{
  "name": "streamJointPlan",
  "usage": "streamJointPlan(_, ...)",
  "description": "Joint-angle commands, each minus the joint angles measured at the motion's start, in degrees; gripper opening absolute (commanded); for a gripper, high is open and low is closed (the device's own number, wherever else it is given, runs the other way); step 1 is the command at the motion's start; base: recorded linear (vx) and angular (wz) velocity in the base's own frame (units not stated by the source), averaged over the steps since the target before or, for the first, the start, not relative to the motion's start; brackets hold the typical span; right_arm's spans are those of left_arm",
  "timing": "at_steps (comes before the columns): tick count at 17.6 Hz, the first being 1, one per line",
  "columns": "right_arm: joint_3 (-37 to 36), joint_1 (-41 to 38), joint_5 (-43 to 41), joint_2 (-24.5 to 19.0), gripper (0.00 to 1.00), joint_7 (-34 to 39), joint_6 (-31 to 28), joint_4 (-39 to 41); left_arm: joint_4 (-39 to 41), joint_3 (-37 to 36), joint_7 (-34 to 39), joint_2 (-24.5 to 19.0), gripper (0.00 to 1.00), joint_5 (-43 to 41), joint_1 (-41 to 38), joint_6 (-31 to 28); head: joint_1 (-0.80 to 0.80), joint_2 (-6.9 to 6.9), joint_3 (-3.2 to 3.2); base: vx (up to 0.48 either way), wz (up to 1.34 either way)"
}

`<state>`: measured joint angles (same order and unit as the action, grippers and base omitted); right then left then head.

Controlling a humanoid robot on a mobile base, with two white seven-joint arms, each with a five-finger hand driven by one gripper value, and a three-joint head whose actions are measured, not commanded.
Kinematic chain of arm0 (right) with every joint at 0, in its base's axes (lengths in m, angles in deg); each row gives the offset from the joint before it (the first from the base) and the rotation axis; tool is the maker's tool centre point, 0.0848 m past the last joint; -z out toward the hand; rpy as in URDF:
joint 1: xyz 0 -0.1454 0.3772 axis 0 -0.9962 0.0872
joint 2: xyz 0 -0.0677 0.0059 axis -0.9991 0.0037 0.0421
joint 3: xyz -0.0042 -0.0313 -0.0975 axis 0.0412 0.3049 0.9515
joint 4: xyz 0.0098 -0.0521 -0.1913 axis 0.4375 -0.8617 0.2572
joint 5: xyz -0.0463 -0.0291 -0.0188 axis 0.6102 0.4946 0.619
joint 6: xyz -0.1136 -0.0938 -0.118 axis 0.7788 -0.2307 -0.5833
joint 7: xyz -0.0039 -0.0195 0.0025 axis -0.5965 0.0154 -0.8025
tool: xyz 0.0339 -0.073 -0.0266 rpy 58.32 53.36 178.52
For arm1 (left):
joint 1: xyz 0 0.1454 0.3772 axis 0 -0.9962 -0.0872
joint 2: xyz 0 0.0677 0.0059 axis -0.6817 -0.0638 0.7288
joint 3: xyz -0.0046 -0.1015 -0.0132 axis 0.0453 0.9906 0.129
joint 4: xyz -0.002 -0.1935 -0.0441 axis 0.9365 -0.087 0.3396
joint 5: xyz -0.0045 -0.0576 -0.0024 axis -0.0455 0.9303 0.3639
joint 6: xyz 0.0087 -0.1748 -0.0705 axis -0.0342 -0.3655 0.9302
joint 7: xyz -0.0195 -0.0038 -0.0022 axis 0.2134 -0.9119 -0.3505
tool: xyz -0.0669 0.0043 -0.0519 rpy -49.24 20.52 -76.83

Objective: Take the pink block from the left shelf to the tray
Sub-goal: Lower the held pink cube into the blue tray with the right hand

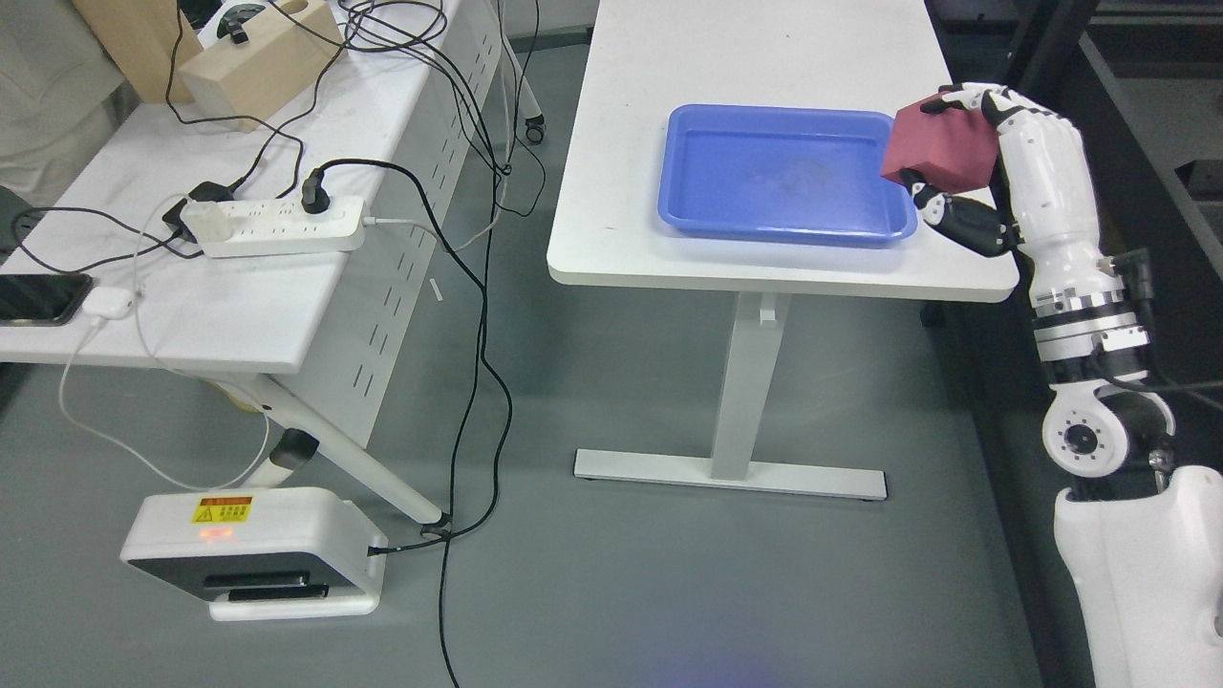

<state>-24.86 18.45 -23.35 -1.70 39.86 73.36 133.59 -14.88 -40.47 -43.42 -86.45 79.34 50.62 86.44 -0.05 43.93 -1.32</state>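
A pink block (941, 143) is held in my right hand (946, 153), whose white and black fingers curl over its top and under its bottom. The block hangs just above the right rim of the blue tray (688, 172), which lies on the white table (621, 239) and has nothing in it. My right arm rises from the lower right corner along the table's right edge. My left arm is out of view. A dark shelf shows in the upper right of the picture.
A second white table (239, 315) at the left carries a power strip (277, 227), cables, a phone (38, 298), an earbud case and wooden boxes (263, 62). A white device (253, 549) sits on the grey floor, with a black cable trailing past it.
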Motion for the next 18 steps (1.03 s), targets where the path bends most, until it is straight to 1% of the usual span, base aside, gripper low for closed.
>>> streamJointPlan(1,3.7,4.9,0.3,-0.9,0.04,1.5,0.0,-0.1,1.0,0.0,0.0,-1.0,1.00,0.0,0.0,0.0,0.00,0.00,0.00,0.286,0.05)
streamJointPlan(4,5.7,4.9,3.1,-1.3,0.04,1.9,0.5,-0.1,1.0,0.0,0.0,-1.0,1.00,0.0,0.0,0.1,0.00,0.00,0.00,0.293,0.03)
streamJointPlan(7,6.8,4.9,3.6,-2.4,0.04,2.0,0.5,-0.1,1.0,0.0,0.0,-1.0,1.00,0.0,0.0,0.0,0.00,0.00,0.00,0.272,-0.03)
streamJointPlan(10,9.5,4.9,6.3,-2.7,0.04,3.0,0.5,-0.1,1.0,0.0,0.0,-1.0,1.00,0.0,0.0,0.1,0.00,0.00,0.00,0.224,-0.04)
streamJointPlan(14,12.3,3.7,9.3,-5.9,0.04,3.2,0.5,-0.1,1.0,0.0,0.0,-1.0,1.00,0.0,-0.1,0.0,0.00,0.00,0.00,0.198,-0.02)
streamJointPlan(18,13.7,2.3,10.7,-8.4,0.04,4.2,0.7,-0.5,1.0,0.0,0.0,-1.0,1.00,0.0,-0.1,0.1,0.00,0.00,0.00,0.143,0.00)
